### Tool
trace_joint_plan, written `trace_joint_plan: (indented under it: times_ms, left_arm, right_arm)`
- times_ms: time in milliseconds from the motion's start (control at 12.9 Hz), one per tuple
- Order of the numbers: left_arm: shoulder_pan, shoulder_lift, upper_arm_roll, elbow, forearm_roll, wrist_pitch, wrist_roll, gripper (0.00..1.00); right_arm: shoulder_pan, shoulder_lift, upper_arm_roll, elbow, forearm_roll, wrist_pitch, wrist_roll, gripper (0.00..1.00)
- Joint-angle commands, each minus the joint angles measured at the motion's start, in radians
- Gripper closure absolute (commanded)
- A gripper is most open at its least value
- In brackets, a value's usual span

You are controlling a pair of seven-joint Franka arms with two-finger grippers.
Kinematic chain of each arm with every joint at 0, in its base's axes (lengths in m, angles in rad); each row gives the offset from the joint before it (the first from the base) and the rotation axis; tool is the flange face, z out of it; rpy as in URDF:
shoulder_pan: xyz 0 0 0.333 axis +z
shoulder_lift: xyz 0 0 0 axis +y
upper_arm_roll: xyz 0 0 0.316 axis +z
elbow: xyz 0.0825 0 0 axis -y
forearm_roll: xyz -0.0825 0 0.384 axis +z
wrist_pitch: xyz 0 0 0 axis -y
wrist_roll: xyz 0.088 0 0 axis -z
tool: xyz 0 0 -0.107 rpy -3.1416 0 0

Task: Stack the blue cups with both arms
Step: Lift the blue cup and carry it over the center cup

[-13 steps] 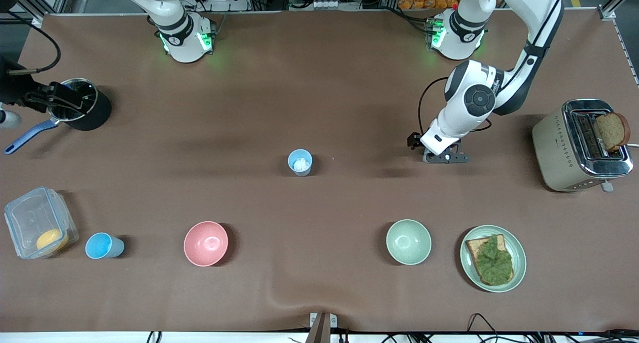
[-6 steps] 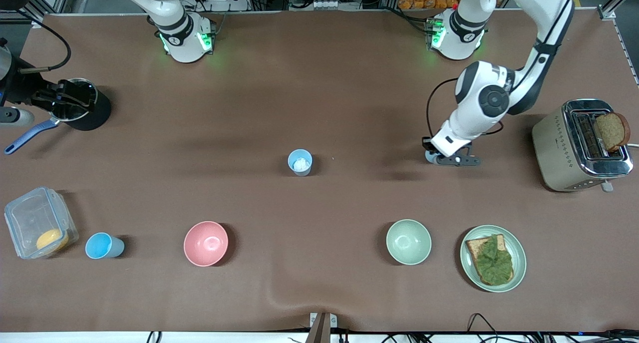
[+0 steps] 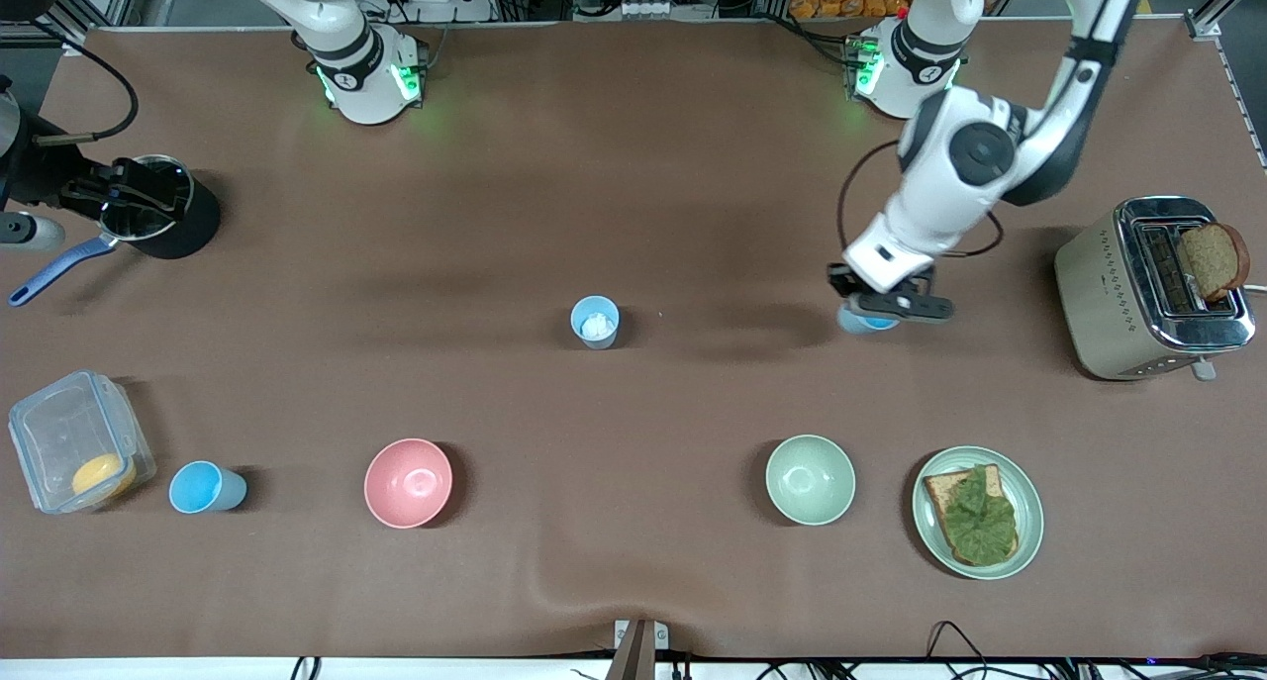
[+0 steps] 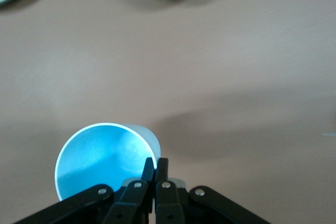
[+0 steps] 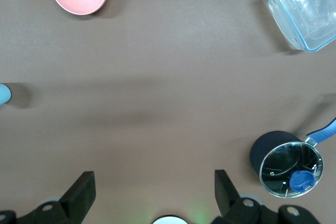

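My left gripper (image 3: pixel 888 307) is shut on the rim of a light-blue cup (image 3: pixel 863 322) and holds it a little above the table, between the middle and the toaster. In the left wrist view the gripper (image 4: pixel 156 169) pinches the cup's wall, and the cup (image 4: pixel 100 156) is empty. A second blue cup (image 3: pixel 595 322) with a whitish patch inside stands at the table's middle. A third blue cup (image 3: pixel 206 487) stands beside the plastic box. My right gripper (image 3: pixel 148 191) is open and empty, up over the pot; the right wrist view shows it (image 5: pixel 154 178) too.
A pink bowl (image 3: pixel 408 482), a pale green bowl (image 3: pixel 810 479) and a plate (image 3: pixel 1029 522) with toast stand nearer the front camera. A toaster (image 3: pixel 1119 294) is at the left arm's end. A black pot (image 3: pixel 188 227) and a clear box (image 3: pixel 59 433) are at the right arm's end.
My left arm has risen and the blue cup has come up with its gripper, now showing under it. The right gripper has hardly moved.
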Motion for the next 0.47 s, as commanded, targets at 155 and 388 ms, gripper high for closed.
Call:
trace_joint_plan:
  times_ms: [155, 388]
  left_arm:
    - [-0.160, 0.029, -0.032, 0.195, -0.012, -0.054, -0.049, 1.00]
    - [-0.294, 0.096, -0.024, 0.295, -0.008, -0.056, -0.166, 1.00]
  right_arm:
    - [-0.030, -0.003, 0.019, -0.007, -0.010, -0.002, 0.012, 0.00]
    - [-0.036, -0.001, 0.019, -0.007, -0.010, -0.002, 0.012, 0.00]
